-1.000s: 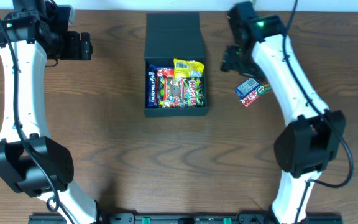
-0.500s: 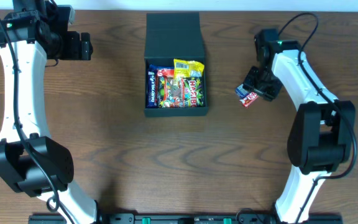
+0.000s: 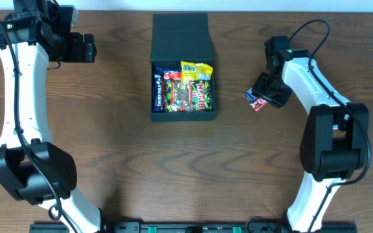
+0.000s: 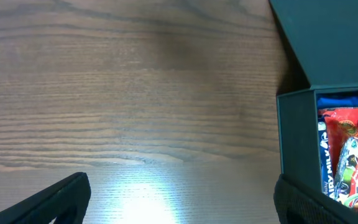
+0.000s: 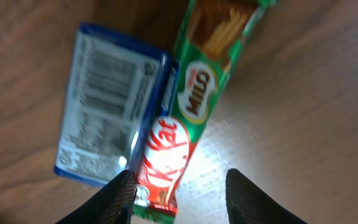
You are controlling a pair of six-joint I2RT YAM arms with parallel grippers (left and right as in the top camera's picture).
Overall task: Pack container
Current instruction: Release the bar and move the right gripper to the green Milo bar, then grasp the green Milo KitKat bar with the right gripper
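The container (image 3: 183, 117) is a dark box standing open at the table's middle back, its flap lid (image 3: 181, 35) folded away behind it and several bright snack packets (image 3: 183, 90) inside. To its right on the table lie a red and green KitKat Milo bar (image 5: 207, 81) and a blue packet (image 5: 107, 106), touching each other. My right gripper (image 5: 180, 180) is down over them, open: the KitKat's end sits against the left finger, with a gap to the right finger. My left gripper (image 4: 182, 186) is wide open and empty, left of the container's wall (image 4: 294, 130).
Bare brown wooden table surrounds the box. My right arm (image 3: 316, 84) arches over the table's right side above the loose packets (image 3: 256, 100). My left arm (image 3: 18, 97) runs along the left edge, its gripper (image 3: 90, 48) at the back left.
My right gripper came down over the loose packets, and its jaws narrowed. The left arm has not moved.
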